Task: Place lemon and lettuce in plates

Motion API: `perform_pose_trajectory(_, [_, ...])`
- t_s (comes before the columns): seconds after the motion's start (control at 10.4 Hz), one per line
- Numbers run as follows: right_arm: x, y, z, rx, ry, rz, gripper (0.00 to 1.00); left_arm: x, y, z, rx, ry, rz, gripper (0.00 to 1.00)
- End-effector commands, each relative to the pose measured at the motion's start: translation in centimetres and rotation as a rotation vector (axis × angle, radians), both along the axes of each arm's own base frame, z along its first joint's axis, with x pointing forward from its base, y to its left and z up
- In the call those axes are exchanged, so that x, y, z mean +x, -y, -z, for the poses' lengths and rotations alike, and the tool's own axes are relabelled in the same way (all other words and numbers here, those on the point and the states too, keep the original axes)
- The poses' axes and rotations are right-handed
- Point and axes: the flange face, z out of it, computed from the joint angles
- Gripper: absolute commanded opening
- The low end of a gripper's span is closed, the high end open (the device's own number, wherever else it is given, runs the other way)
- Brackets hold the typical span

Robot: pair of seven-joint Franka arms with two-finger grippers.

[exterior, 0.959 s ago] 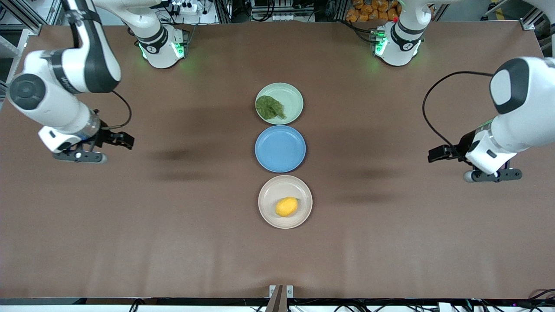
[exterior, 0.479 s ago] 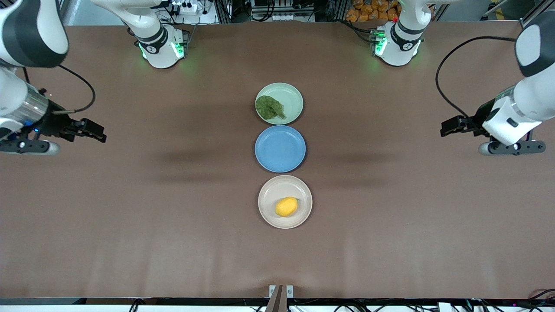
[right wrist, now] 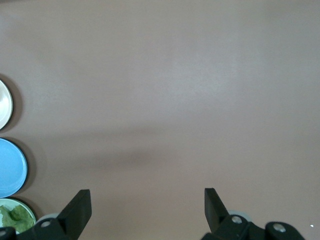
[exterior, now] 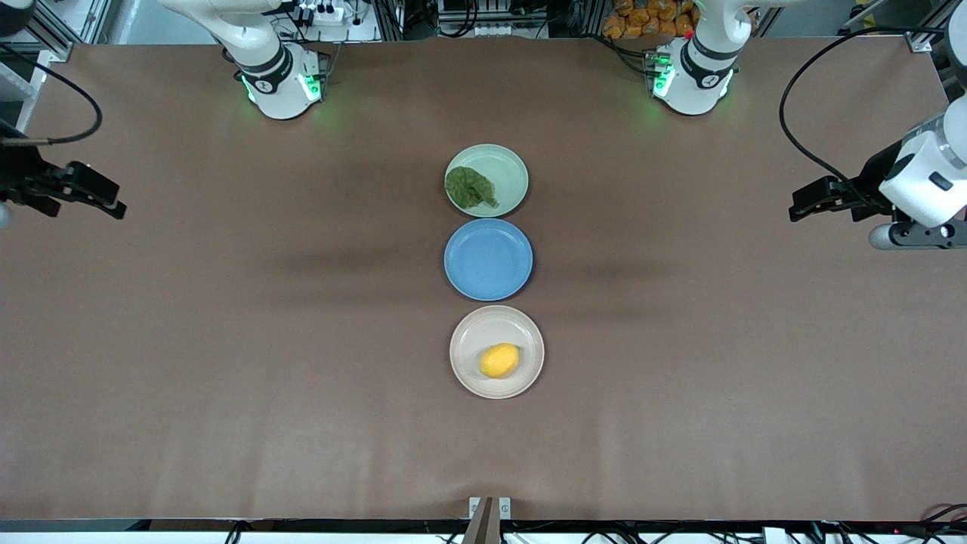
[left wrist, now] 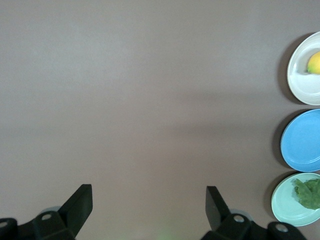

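Brown desk (exterior: 227, 340) | left end effector (left wrist: 145, 205) spread, empty, over its end | right end effector (right wrist: 145, 205) likewise spread, waiting | lettuce (exterior: 469, 187) in mint plate (exterior: 508, 171) | blue plate (exterior: 488, 259) between | lemon (exterior: 499, 360) in beige plate (exterior: 483, 326), nearest camera

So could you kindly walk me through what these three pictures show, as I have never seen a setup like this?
These are two white robot arms bolted along one edge of a brown table. The large picture looks down from a high camera facing them; the other two come from cameras on each arm's wrist, looking past its own two black fingers. In a row lie a pale mint green round plate holding a crinkled dark green lettuce leaf, an empty blue round plate, and a beige-cream round plate holding a small yellow lemon. The left hand and right hand are open, hold nothing, and hang over bare table at opposite ends.
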Motion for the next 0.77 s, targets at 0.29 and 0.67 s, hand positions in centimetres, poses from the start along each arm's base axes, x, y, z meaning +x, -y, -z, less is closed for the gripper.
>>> perform_pose_trajectory(0.29, [-0.7,0.1,-3.4,0.004,0.012,-0.011,1.00,0.0,-0.1,-2.5,0.025,0.013,0.016,1.00])
perform_pose_trajectory(0.67, [-0.7,0.5,-3.3,-0.001,0.010,-0.070,1.00,0.0,0.2,-2.6,0.029,0.015,0.026,1.00])
